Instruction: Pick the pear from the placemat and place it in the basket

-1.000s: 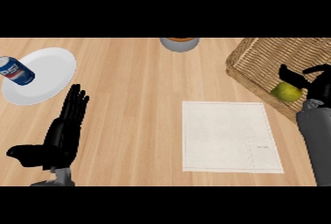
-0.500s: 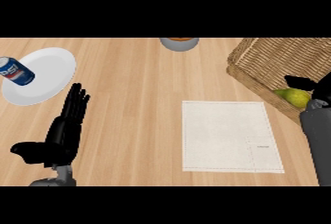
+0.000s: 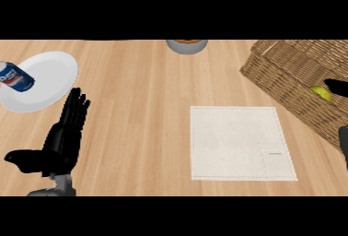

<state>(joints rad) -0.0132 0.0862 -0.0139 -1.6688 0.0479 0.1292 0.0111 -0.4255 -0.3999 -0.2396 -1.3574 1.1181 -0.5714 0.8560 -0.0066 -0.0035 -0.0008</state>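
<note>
The yellow-green pear (image 3: 318,92) shows at the right edge, against the inner side of the wicker basket (image 3: 285,69); only part of it is visible. A small black part of my right hand (image 3: 338,87) touches the pear's right side, and the rest of that hand is cut off by the view's edge. A strip of its grey forearm (image 3: 344,143) shows below. The white placemat (image 3: 239,143) lies bare in the middle. My left hand (image 3: 65,136) rests open at the lower left, fingers straight, far from the pear.
A white plate (image 3: 48,78) at the far left carries a blue soda can (image 3: 15,77). A grey bowl (image 3: 186,45) stands at the counter's far edge, in the middle. Bare wood lies between the plate and the placemat.
My right hand has carried the pear to the right and farther away, over the basket's near wall, and has mostly left the view. The left hand has barely moved.
</note>
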